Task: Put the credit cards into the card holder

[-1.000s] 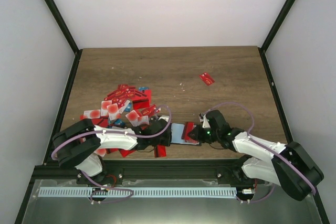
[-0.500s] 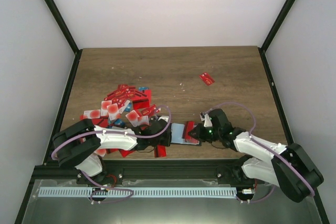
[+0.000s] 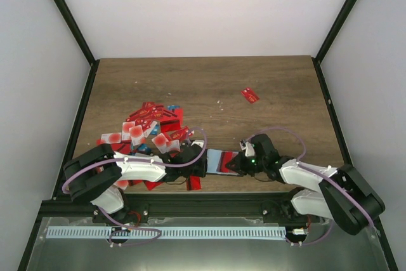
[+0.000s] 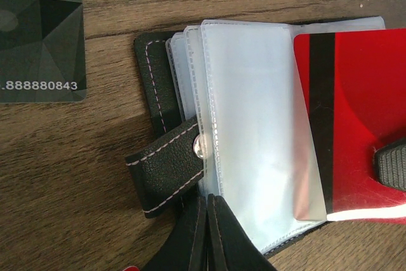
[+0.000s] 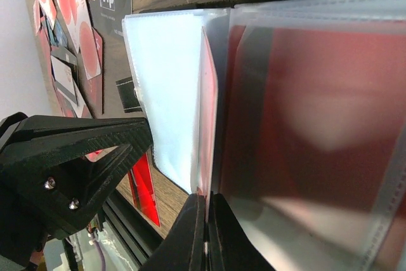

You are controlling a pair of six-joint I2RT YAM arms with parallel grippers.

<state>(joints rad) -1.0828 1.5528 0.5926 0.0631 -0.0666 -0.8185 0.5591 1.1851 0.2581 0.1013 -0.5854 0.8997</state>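
Near edge of brown wood-grain table (image 3: 209, 74), centre, between both arms: small black stitched-leather folding card holder (image 4: 155, 74), lying open; fan of clear soft plastic sleeves (image 4: 254, 125) exposed; snap strap (image 4: 168, 169) flopped out at left side.
- Just left of holder: heap of thin red, white-patched and blue plastic credit cards (image 3: 149, 125); one stray red card (image 3: 250, 95) well apart, further back on right.
- Beside holder, apart from it: dark grey faceted card (image 4: 38, 30) with printed digits.
- Left gripper (image 4: 207, 220): jaws shut, tips meeting at holder's left edge beside strap; pinching a sleeve or merely pinning, cannot tell.
- Right gripper (image 5: 206, 217): jaws closed on edge of glossy red card with black magnetic stripe (image 4: 355, 106); card lying partly under top sleeve, stripe-side margin only.

Handling, as judged: card light, stiff, slick, springy if bent; best taken by outer short edge, flat faces between pads, fed level along sleeve. Sleeves limp and clingy, liable to buckle or shut at mouth. Holder light, prone to sliding on wood unless pinned at spine or strap side. Risk: card slipping out of pinch or snagging on sleeve seam.
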